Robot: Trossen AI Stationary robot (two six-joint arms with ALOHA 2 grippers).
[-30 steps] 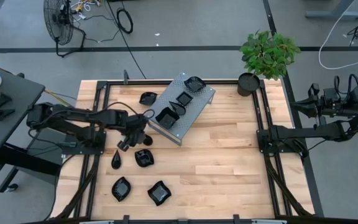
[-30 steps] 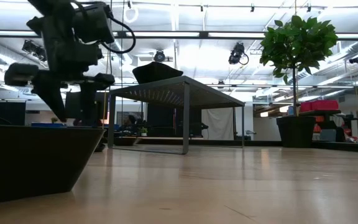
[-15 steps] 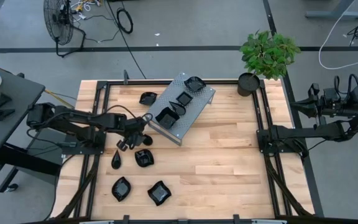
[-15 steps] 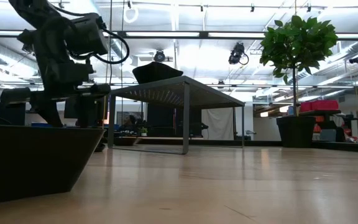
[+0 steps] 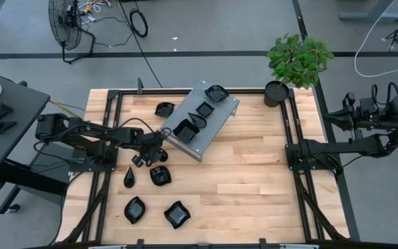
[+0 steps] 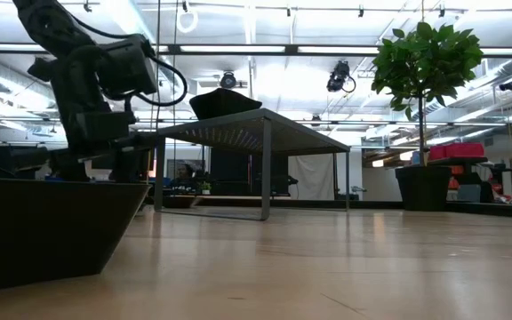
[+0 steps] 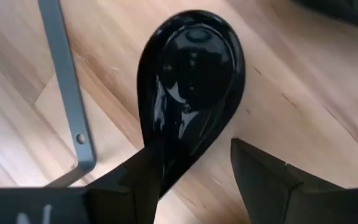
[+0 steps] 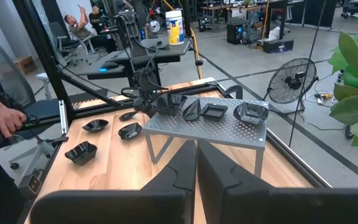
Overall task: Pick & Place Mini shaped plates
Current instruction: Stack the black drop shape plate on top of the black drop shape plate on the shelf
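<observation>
High view: grey perforated stand (image 5: pixel 213 124) carries four mini plates (image 5: pixel 203 110); rest sit on table (image 5: pixel 254 180). Left gripper (image 7: pixel 194 171) spread around teardrop plate (image 7: pixel 191 74) beside stand. Right gripper (image 8: pixel 196 163) pressed together, off-table.

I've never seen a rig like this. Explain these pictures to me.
Two robot arms work at a wooden table. One picture looks straight down, one skims the tabletop, and one camera sits on each wrist. On the wood lie small black dishes, with more on a grey metal stand. A potted plant stands at the corner. The left pincer is open at the narrow end of a teardrop dish, seemingly not gripping it. The right pincer is shut, holds nothing, and waits at the side.
</observation>
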